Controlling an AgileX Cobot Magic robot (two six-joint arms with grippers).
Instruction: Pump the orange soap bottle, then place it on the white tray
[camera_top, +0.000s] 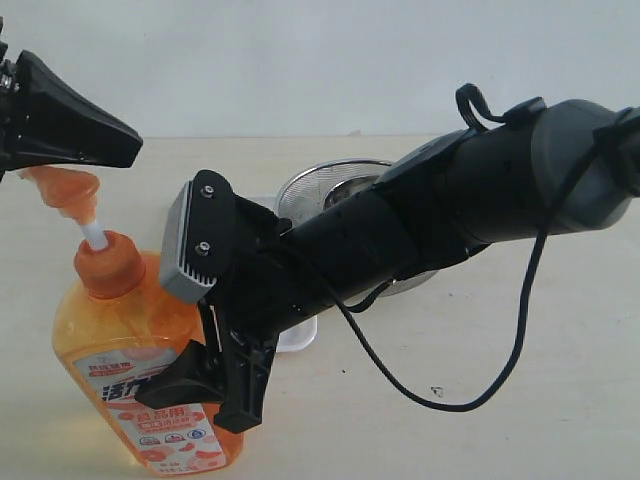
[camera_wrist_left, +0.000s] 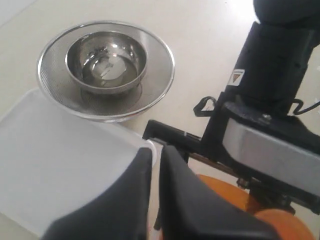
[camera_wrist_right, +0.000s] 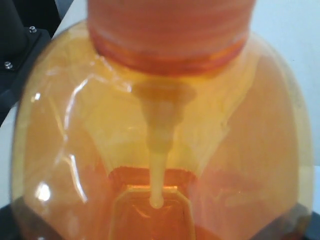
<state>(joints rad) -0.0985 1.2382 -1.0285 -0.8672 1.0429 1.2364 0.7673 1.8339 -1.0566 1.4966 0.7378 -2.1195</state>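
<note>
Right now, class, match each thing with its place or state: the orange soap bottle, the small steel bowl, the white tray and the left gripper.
Things:
1 orange soap bottle
2 small steel bowl
3 white tray
4 left gripper

Places or states:
A inside the mesh bowl
B over the pump head, closed
C clamped by the right gripper
D flat beside the mesh bowl

Pairs: 1-C, 2-A, 3-D, 4-B.
</note>
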